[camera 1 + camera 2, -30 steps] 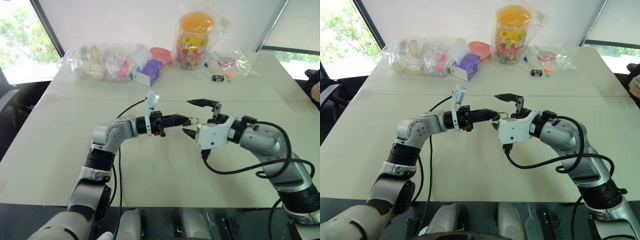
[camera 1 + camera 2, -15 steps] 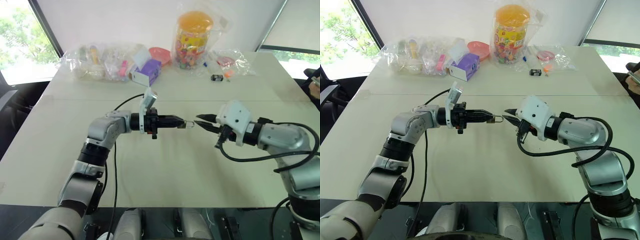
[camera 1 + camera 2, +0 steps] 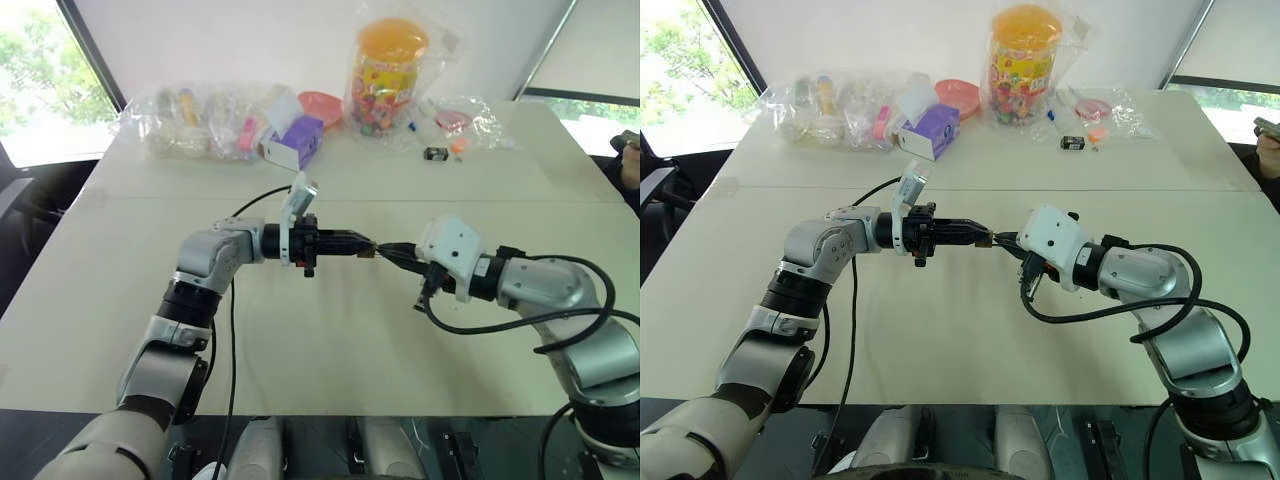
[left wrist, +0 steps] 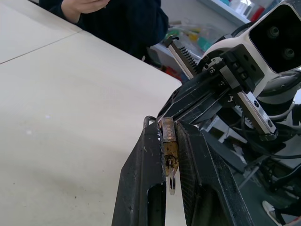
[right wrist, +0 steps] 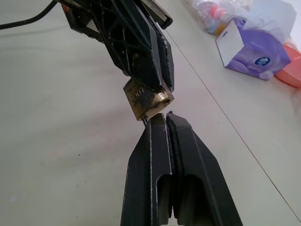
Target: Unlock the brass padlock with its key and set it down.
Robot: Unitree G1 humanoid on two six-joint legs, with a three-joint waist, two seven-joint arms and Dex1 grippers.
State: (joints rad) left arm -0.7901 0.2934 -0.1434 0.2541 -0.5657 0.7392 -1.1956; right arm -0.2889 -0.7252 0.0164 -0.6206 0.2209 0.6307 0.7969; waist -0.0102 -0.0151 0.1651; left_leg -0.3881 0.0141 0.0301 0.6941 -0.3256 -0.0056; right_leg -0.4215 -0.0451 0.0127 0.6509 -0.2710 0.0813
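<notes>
Pinching the small golden-brass metal padlock (image 5: 146,100), the left claw (image 3: 362,246) meets the right claw (image 5: 162,123), closed at three o'clock; its contents cannot be told. Next, pull the shackle open.

My left gripper (image 4: 167,155) has matt black plastic fingers, scuffed and dusty along the edges. Between them sits the brass padlock (image 5: 146,99): dull golden metal, tarnished and scratched, with a thin shiny steel shackle. A small bright metal ring hangs under it in the left wrist view. My right gripper (image 5: 165,123) shows the same matt black plastic; its housing is glossy white plastic. The table (image 3: 330,340) is smooth, matt, pale cream laminate. At twelve o'clock lie crinkled clear plastic bags (image 3: 200,120) and a glossy purple cardboard box (image 3: 295,143).
</notes>
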